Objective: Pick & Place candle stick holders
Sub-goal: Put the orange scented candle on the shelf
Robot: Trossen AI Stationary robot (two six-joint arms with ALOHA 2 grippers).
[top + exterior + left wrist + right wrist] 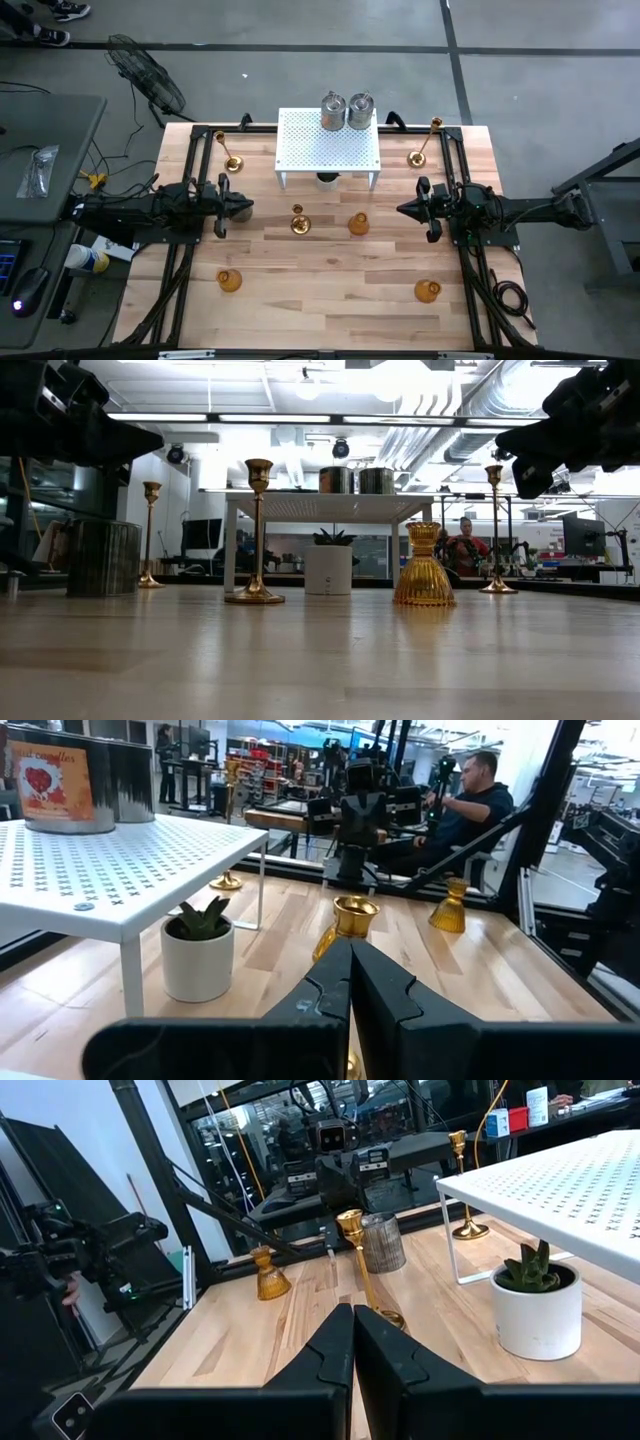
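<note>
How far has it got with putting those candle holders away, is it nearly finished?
Barely started, by the look of it. Two silvery jar holders stand on the white rack; whether the robot placed them there I cannot tell. Nothing is in hand: the left gripper and right gripper hover shut and empty. Three gold candlesticks and three amber holders stand loose on the table.

Grey concrete floor (300, 70); ceiling strip lights (200, 417)

Pot plant (327, 179) mostly hidden under white rack (329, 141) in high view.
</note>
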